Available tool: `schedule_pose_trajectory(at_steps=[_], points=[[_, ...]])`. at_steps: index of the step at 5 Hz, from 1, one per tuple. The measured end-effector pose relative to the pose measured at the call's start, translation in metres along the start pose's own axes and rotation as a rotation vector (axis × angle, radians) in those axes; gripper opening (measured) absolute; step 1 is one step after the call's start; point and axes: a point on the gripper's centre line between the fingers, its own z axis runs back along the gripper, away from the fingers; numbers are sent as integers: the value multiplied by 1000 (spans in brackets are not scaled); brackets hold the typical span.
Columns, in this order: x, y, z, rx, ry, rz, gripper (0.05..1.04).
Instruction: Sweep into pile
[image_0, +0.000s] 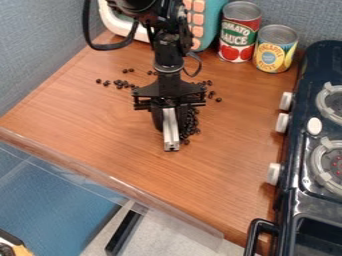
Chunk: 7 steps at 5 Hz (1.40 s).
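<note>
Robot arm (167, 44), black, entering at the top edge of the camera view, left of centre, and descending to a narrow wrist (168, 69). A dark cable (100, 47) loops out on the picture's left side, and a thinner one curves beside the wrist on the right. The two-finger gripper (170, 121) hangs below its broad crosspiece (168, 90), pointing down, its fingers among the beans and holding nothing.

Beans (192, 121) on counter (100, 115) — cans (239, 31) behind, stove (300, 137) right
</note>
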Motion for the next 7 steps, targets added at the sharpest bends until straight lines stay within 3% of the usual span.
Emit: schedule_pose_trajectory(at_steps=[2,3,4,5,6,7], points=[[-4,-11,6,-29,-24,27,387],[-1,-6,43,-89,-62,34,387],[10,25,78,-129,-104,102,387],[15,60,111,-125,-129,146,387],[33,104,126,-41,-152,181,387],[58,140,100,139,-99,100,387]])
